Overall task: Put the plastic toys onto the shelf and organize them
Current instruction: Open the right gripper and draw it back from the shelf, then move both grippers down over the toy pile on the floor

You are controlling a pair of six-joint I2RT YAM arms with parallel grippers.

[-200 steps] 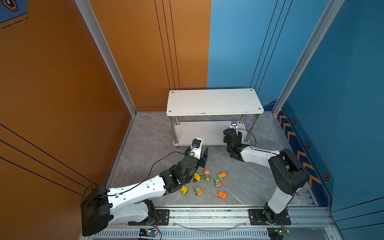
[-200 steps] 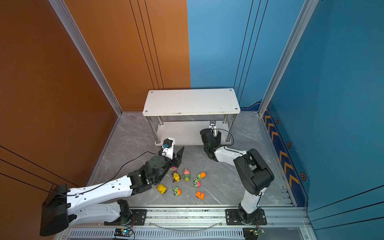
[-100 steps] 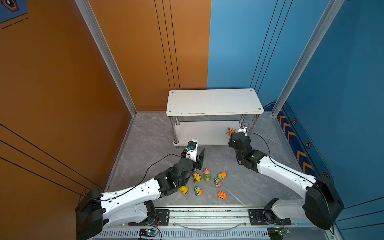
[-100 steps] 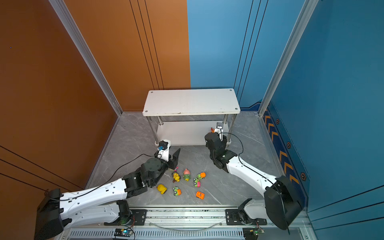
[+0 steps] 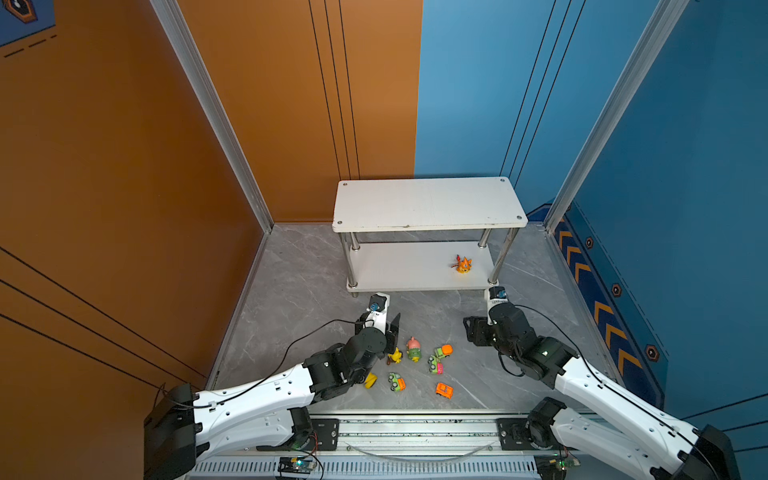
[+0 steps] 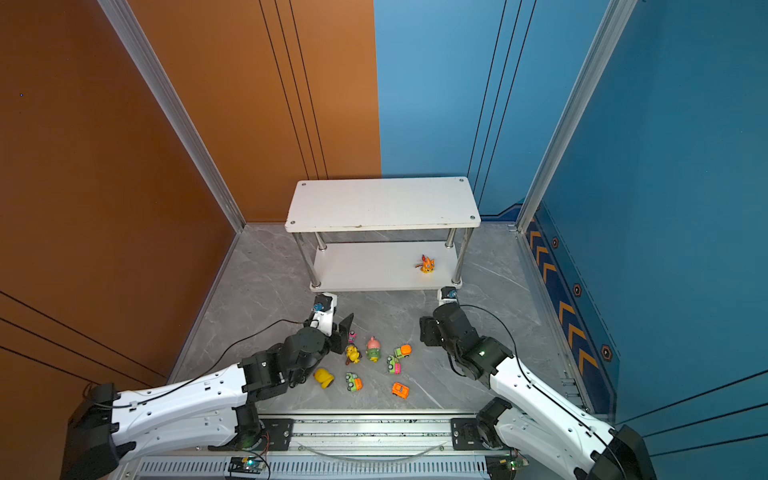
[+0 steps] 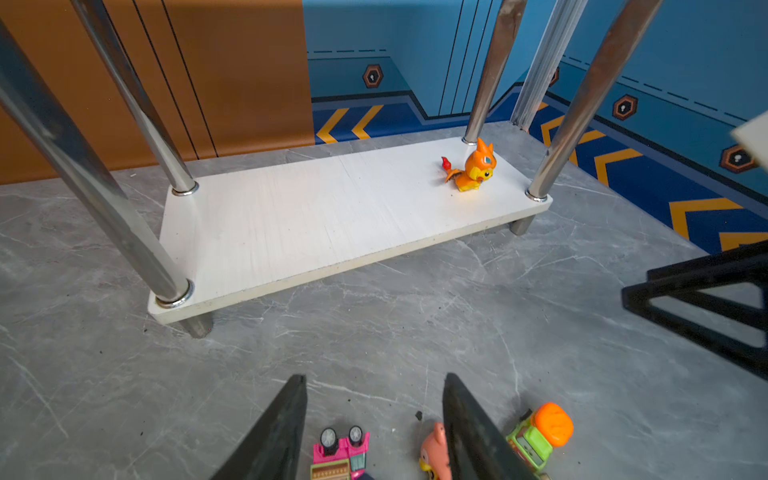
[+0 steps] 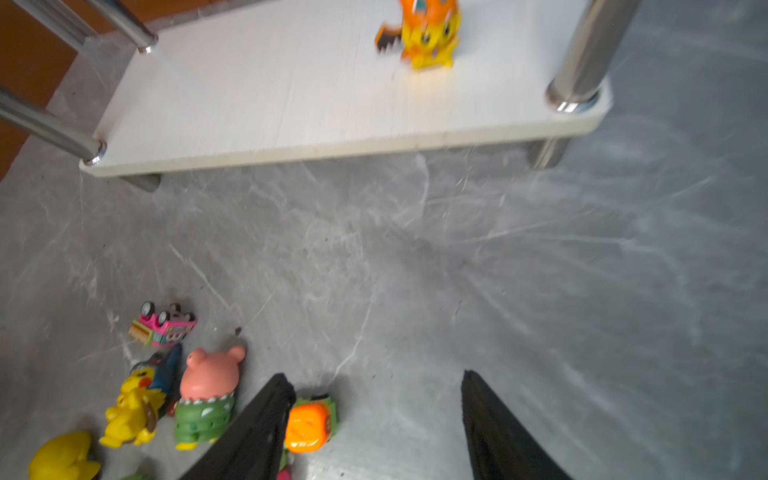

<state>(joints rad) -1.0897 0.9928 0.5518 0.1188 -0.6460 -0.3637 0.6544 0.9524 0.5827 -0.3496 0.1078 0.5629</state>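
Left gripper [image 7: 374,376], jaws apart, well clear of upturned pink plastic toy car [image 7: 340,451] and adjacent pink-headed pig figurine [image 7: 432,453]. Right gripper [image 8: 374,374] jaws spread, nothing held.

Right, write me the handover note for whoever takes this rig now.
Left gripper: open, overturned pink car on the floor well below its fingers, not gripped.
Right gripper: open, empty, low above the floor.
Done: orange figurine stands on the shelf's lower board.
Left: eight toys, pink car included, lie on the floor in front of the shelf.
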